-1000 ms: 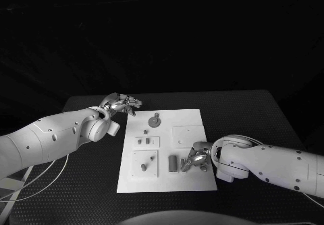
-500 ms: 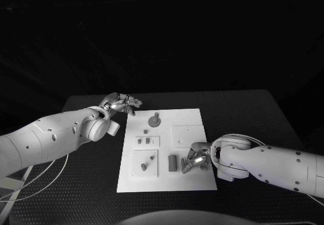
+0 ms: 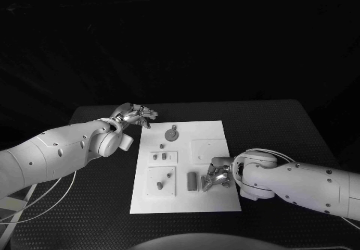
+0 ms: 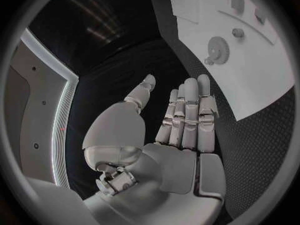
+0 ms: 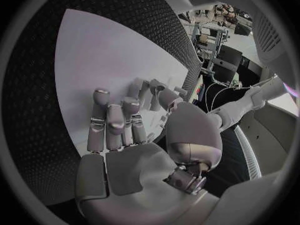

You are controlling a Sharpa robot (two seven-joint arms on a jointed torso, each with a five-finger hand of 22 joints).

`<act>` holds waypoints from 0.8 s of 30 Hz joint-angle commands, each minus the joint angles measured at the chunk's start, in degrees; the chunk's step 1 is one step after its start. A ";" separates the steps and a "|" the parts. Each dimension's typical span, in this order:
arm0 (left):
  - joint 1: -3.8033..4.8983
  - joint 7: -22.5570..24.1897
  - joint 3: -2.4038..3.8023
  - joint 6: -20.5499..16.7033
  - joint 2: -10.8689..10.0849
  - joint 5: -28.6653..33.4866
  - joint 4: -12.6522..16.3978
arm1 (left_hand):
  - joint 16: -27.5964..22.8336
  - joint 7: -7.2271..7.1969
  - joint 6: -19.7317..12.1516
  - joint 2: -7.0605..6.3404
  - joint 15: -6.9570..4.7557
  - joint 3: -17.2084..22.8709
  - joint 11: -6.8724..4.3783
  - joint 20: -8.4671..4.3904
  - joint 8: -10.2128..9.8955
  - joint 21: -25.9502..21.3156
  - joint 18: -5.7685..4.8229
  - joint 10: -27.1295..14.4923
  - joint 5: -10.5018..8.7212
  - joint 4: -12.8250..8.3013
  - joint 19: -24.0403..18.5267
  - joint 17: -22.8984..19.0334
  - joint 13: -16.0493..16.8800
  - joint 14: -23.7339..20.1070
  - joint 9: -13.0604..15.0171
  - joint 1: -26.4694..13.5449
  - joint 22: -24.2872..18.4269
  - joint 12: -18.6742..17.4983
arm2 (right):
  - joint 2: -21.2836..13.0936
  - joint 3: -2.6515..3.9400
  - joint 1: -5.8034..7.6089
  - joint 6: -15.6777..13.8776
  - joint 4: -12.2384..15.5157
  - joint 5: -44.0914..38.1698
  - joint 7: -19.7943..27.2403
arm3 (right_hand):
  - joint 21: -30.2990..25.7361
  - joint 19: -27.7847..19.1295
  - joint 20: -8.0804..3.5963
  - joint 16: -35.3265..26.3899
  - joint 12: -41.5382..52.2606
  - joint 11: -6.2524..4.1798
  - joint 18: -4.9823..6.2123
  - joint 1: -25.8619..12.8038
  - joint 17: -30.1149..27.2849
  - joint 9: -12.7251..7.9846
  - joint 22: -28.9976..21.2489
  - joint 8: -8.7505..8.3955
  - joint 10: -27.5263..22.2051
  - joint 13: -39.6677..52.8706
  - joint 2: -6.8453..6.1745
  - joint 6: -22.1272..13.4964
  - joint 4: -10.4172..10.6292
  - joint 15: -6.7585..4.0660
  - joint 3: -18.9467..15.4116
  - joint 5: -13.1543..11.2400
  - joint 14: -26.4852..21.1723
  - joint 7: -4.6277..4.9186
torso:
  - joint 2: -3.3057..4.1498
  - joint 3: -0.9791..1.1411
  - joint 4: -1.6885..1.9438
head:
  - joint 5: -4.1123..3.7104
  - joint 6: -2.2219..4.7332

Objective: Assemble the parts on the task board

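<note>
The white task board (image 3: 214, 205) lies in the middle of the black table. On it are a grey gear (image 3: 171, 135), two small pieces (image 3: 159, 155) in a square recess, a peg (image 3: 159, 184) in another, and a dark bar (image 3: 192, 180). My right hand (image 3: 217, 177) is low over the board's right side, just right of the bar, fingertips down at a small grey part (image 3: 204, 184). Its thumb and fingers (image 5: 112, 120) close in on small pieces; whether they grip one is unclear. My left hand (image 3: 135, 114) hovers off the board's far left corner, fingers (image 4: 187, 115) straight, holding nothing.
A flat square recess (image 3: 204, 147) is in the board's right half. Black table (image 3: 285, 130) surrounds the board on all sides. A loose white cable (image 3: 45, 200) hangs beside my left arm. The left wrist view also has the board (image 4: 250, 80) and the gear (image 4: 217, 44).
My right hand has turned a little and sunk very slightly, staying beside the dark bar. The left hand has not moved.
</note>
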 commanded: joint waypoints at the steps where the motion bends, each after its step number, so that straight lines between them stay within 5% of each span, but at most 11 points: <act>1: 0.07 0.33 0.04 0.73 0.02 0.15 0.15 | -0.30 -0.12 -0.42 0.21 0.01 -0.31 0.08 -0.08 0.29 -0.29 1.16 -0.36 -0.26 0.09 0.23 0.07 0.06 -0.38 -0.08 -0.33 0.05 0.08 | 0.04 -0.21 -0.33 -1.14 -0.50 -2.59 -1.71 | 0.16 0.50 0.00 0.06 0.35 -0.35 0.42 -0.31 0.07 -0.20 0.41 0.28 0.31 -0.04 0.74 0.48 -0.56 0.05 -0.08 0.12 0.48 0.12 | 0.00 0.02 0.02 | 0.03 -0.08; 24: 0.08 0.06 0.04 0.88 -0.02 -0.08 0.15 | -0.30 -0.12 -0.42 0.27 -0.01 -0.34 0.06 -0.08 0.31 -0.28 1.16 -0.31 -0.26 0.10 0.26 0.10 0.08 -0.35 -0.09 -0.41 0.07 0.11 | 0.05 -0.21 -0.35 -1.84 -0.56 -4.67 -2.13 | 0.03 1.12 -0.26 -0.08 0.37 -0.67 0.42 -1.27 0.50 -0.33 0.23 0.71 0.94 -0.14 2.54 1.07 -2.06 -0.28 -0.62 0.12 1.51 -0.20 | 0.00 0.04 -0.02 | -0.01 -0.09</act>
